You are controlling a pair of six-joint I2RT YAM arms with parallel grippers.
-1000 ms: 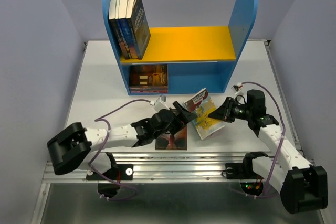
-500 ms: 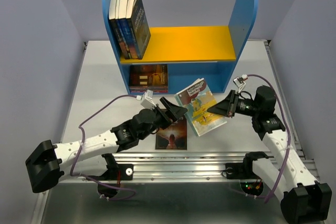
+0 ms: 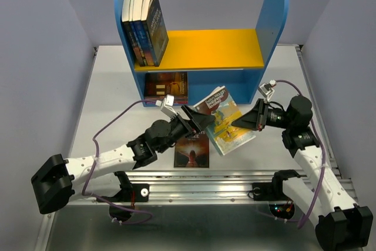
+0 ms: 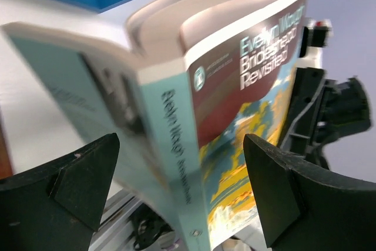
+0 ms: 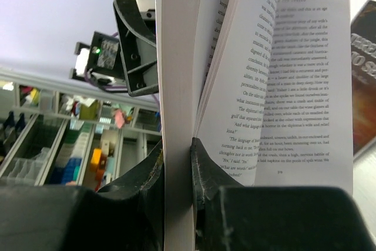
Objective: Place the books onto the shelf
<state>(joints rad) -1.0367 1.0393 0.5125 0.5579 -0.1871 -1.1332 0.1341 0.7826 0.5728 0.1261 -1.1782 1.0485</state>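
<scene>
Pinching pages of the book [image 3: 228, 123], the right end effector [image 3: 237, 124] holds it tilted just before the shelf [image 3: 202, 51], with the left end effector [image 3: 201, 121] wide open at its spine.

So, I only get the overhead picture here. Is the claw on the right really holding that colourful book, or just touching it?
Observer: Holding it. The right wrist camera shows the right gripper pinching a bunch of the book's leaves between its fingers.
Operator: Is the book closed, then?
Observer: No, it hangs fanned open, with printed text facing that camera.
Operator: And the other claw?
Observer: The left wrist camera shows the left gripper wide open, with a finger on each side of the book. It isn't clamped on it.
</scene>
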